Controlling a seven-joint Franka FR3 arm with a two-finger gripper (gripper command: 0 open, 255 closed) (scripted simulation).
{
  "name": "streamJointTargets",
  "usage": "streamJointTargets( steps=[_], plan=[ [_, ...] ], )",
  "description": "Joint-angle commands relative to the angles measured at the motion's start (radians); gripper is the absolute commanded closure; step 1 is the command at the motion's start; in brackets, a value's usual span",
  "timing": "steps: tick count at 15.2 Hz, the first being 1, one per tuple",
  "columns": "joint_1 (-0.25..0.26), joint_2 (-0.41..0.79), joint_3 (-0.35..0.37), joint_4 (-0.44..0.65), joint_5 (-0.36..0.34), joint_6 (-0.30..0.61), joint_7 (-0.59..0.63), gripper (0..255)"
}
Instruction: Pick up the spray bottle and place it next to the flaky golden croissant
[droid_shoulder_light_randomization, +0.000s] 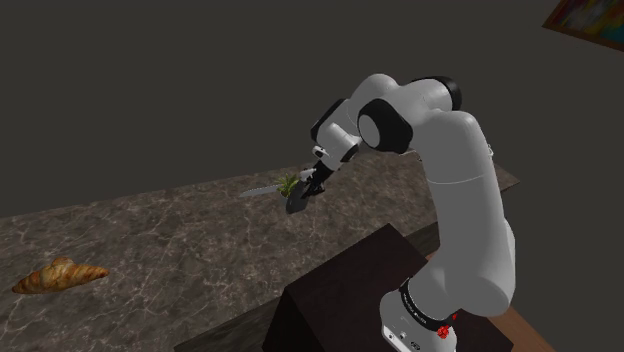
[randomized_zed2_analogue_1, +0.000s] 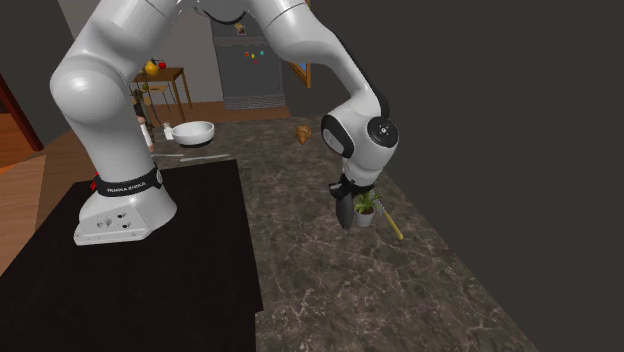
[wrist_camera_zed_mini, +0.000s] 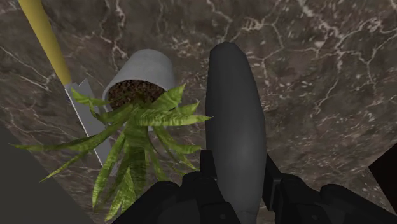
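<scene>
the tool (wrist_camera_zed_mini: 238, 168) is clamped on one dark grey spray bottle (wrist_camera_zed_mini: 232, 108); one potted plant (wrist_camera_zed_mini: 143, 79) beside it, one yellow-handled knife (wrist_camera_zed_mini: 83, 118) beyond, one croissant (droid_shoulder_light_randomization: 60, 274) far off. Dark marble tabletop (droid_shoulder_light_randomization: 180, 240).

Potted plant (wrist_camera_zed_mini: 137, 95), perhaps a saw (wrist_camera_zed_mini: 51, 44), white bowl (randomized_zed2_analogue_1: 200, 135)

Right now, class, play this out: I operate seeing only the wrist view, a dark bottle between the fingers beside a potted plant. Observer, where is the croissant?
Observer: The croissant lies far along the marble counter, near the shoulder view's left edge.
Operator: Which way does the serrated knife point its blade?
Observer: From the potted plant toward the croissant's side.
Operator: Anything else out there?
Observer: A white bowl sits beyond the stand in the second exterior view.
</scene>
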Motion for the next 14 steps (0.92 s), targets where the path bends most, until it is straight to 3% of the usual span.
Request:
streamJointTargets(
  steps=[1, 14],
  plan=[
    [0.008, -0.024, -0.013, -0.008, -0.018, -0.008, 0.014, 255],
    [0.067, -0.177, -0.092, -0.065, -0.131, -0.05, 0.108, 255]
  ],
)
